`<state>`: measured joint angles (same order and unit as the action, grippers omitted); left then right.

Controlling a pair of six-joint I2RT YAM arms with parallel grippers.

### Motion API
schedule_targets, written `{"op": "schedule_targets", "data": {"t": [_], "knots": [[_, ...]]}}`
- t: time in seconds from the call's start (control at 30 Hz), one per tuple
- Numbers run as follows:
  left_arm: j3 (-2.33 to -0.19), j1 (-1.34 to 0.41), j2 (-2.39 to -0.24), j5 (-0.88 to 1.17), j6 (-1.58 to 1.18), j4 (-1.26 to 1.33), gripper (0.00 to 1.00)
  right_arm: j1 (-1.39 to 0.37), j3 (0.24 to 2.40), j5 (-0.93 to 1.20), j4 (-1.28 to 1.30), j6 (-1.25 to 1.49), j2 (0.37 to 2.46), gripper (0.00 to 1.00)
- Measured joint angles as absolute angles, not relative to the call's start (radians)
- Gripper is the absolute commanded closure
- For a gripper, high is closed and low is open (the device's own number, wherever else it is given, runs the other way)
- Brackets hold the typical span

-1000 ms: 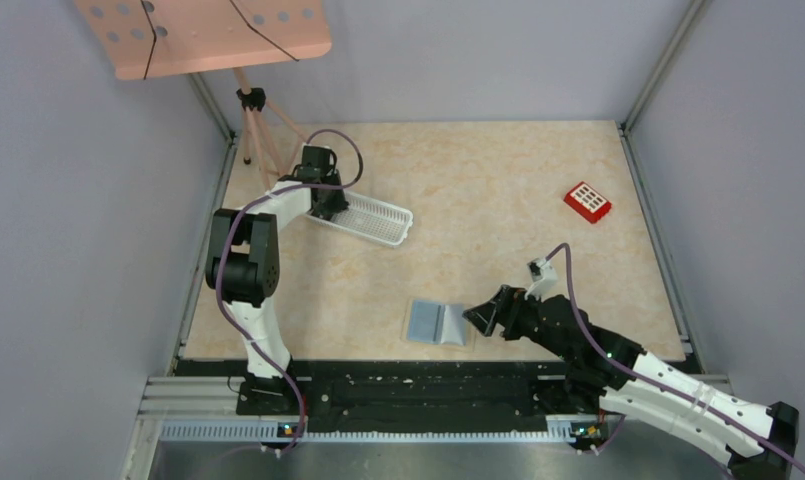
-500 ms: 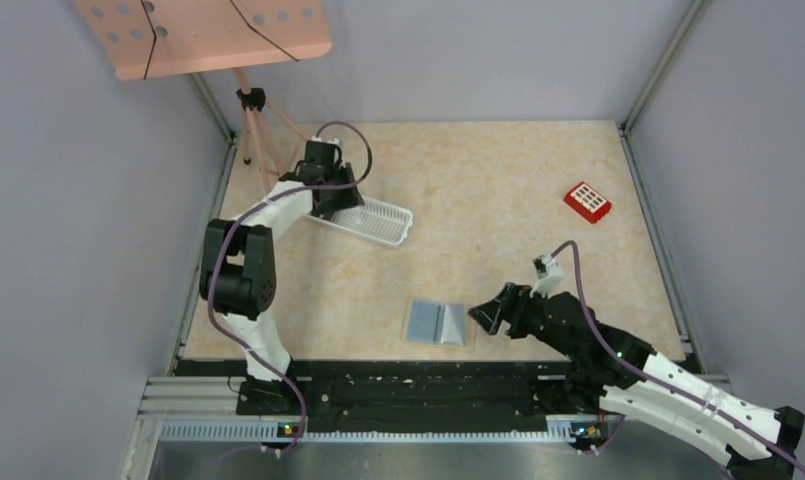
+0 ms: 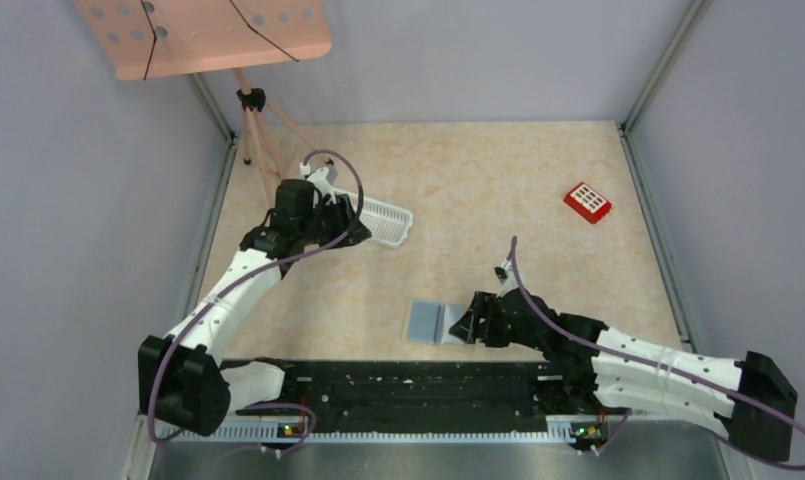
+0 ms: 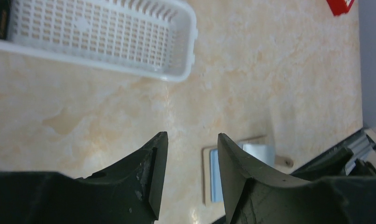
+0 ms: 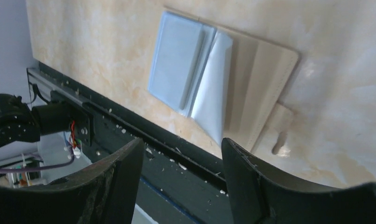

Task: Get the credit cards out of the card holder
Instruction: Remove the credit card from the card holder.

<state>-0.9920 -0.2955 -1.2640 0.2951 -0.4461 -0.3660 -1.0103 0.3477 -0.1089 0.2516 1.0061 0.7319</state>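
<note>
The card holder (image 3: 433, 322) lies open on the table near the front edge, one half blue-grey and one half pale. In the right wrist view the card holder (image 5: 176, 60) lies flat with a pale flap raised at its fold; I cannot tell any cards apart from it. My right gripper (image 3: 465, 325) is open and empty at the holder's right edge; in its own view the right gripper (image 5: 182, 140) is over the black front rail. My left gripper (image 3: 354, 218) is open and empty over the table just in front of the white basket, far from the holder. In its own view, the left gripper (image 4: 190, 140) has part of the holder (image 4: 214, 175) showing beyond its jaws.
A white slotted basket (image 3: 386, 220) lies at the back left, also in the left wrist view (image 4: 102, 32). A red box with white squares (image 3: 587, 201) sits at the right. A tripod (image 3: 258, 130) with a pink board stands at the back left corner. The black rail (image 3: 428, 385) runs along the front.
My left arm has risen and its gripper has moved a little right and toward the front. My right gripper has moved left, up to the holder's right edge.
</note>
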Motion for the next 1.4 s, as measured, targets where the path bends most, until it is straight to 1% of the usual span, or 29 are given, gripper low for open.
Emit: {"op": "schedule_targets", "data": {"t": [0.13,0.33,0.43,0.53,0.57,0.6,0.63,0.67,0.7,0.93,1.1,1.2,1.4], "knots": [[-0.818,-0.295,-1.099,0.368,-0.458,-0.379,0.51,-1.071,0.361,-0.103,0.191,1.028,0.843,0.39],[-0.628,-0.296,-0.918,0.485,-0.492,-0.389,0.51,-1.104,0.470,-0.111,0.113,1.044,1.042,0.34],[-0.590,-0.296,-0.854,0.502,-0.500,-0.410,0.51,-1.116,0.523,-0.129,0.096,1.049,1.122,0.30],[-0.579,-0.296,-0.801,0.510,-0.516,-0.413,0.45,-1.118,0.560,-0.161,0.097,1.054,1.191,0.28],[-0.579,-0.296,-0.789,0.508,-0.522,-0.412,0.42,-1.118,0.572,-0.175,0.100,1.059,1.221,0.28],[-0.579,-0.296,-0.780,0.505,-0.526,-0.413,0.35,-1.119,0.579,-0.184,0.104,1.064,1.239,0.27],[-0.579,-0.296,-0.769,0.493,-0.533,-0.416,0.11,-1.120,0.591,-0.196,0.116,1.073,1.264,0.27],[-0.579,-0.296,-0.762,0.481,-0.537,-0.417,0.02,-1.123,0.599,-0.208,0.125,1.079,1.283,0.26],[-0.576,-0.296,-0.754,0.463,-0.548,-0.416,0.01,-1.126,0.613,-0.224,0.141,1.088,1.307,0.26],[-0.534,-0.296,-0.716,0.382,-0.624,-0.426,0.01,-1.168,0.765,-0.318,0.242,1.127,1.496,0.24],[-0.534,-0.296,-0.714,0.370,-0.630,-0.435,0.01,-1.188,0.849,-0.363,0.302,1.131,1.588,0.27],[-0.534,-0.296,-0.696,0.346,-0.631,-0.447,0.02,-1.203,0.896,-0.397,0.343,1.127,1.628,0.31],[-0.534,-0.296,-0.657,0.341,-0.634,-0.451,0.12,-1.220,0.925,-0.434,0.389,1.091,1.657,0.44]]}}
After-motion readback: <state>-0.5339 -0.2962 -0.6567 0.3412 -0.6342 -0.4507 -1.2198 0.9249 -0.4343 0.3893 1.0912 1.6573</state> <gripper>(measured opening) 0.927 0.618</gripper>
